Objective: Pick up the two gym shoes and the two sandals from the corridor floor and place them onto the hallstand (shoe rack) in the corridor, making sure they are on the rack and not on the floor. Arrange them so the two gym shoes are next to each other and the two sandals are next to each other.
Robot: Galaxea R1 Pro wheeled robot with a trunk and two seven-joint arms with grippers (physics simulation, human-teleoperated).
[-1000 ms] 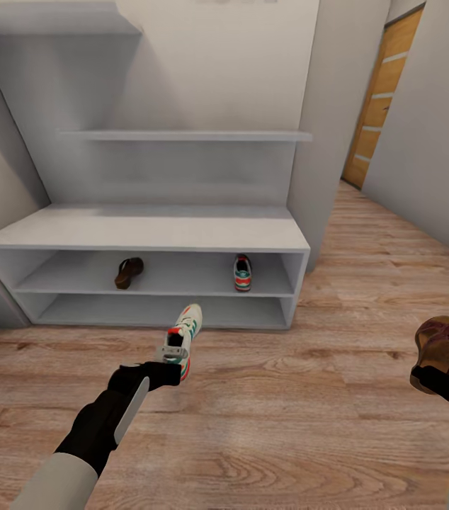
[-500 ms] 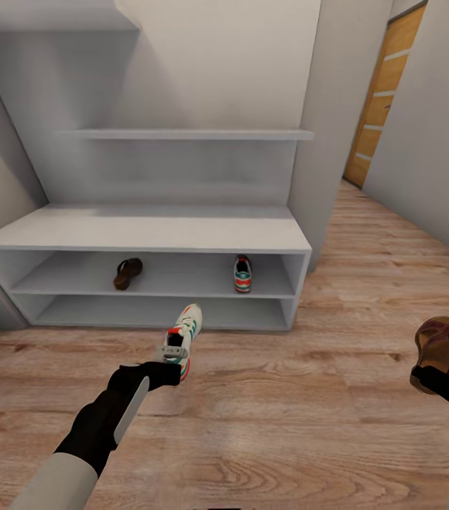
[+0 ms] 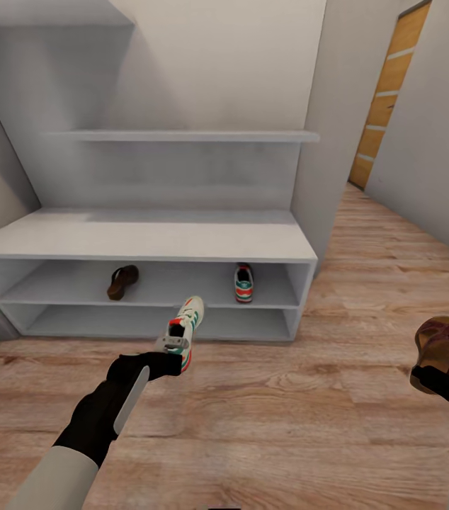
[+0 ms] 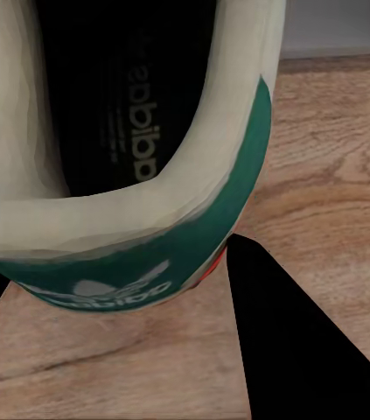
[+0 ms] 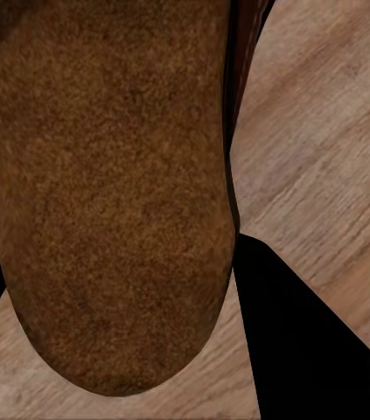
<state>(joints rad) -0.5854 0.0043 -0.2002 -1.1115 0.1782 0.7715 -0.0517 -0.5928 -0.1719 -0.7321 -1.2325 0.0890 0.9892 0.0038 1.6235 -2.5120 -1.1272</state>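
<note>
My left gripper point(image 3: 170, 360) is shut on the heel of a white gym shoe point(image 3: 184, 331) with green stripes, held above the wood floor point(image 3: 267, 418) in front of the white hallstand point(image 3: 146, 241). Its heel collar point(image 4: 141, 236) fills the left wrist view. At the right edge, my right gripper point(image 3: 437, 374) is shut on a dark-brown sandal point(image 3: 438, 343), whose tan footbed point(image 5: 106, 175) looms close in the right wrist view. On the hallstand's upper open shelf lie the other sandal point(image 3: 122, 281) to the left and the other gym shoe point(image 3: 243, 282) to the right, far apart.
The hallstand's bench top and a floating shelf point(image 3: 182, 135) above it are bare. A wall corner point(image 3: 324, 142) stands right of the unit, and a wooden door point(image 3: 387, 92) lies farther down the corridor. Open floor stretches between me and the rack.
The whole head view has shifted slightly, so the hallstand looks a little nearer and lower. The right arm keeps its sandal in the same pose; the left has moved its gym shoe slightly up and forward.
</note>
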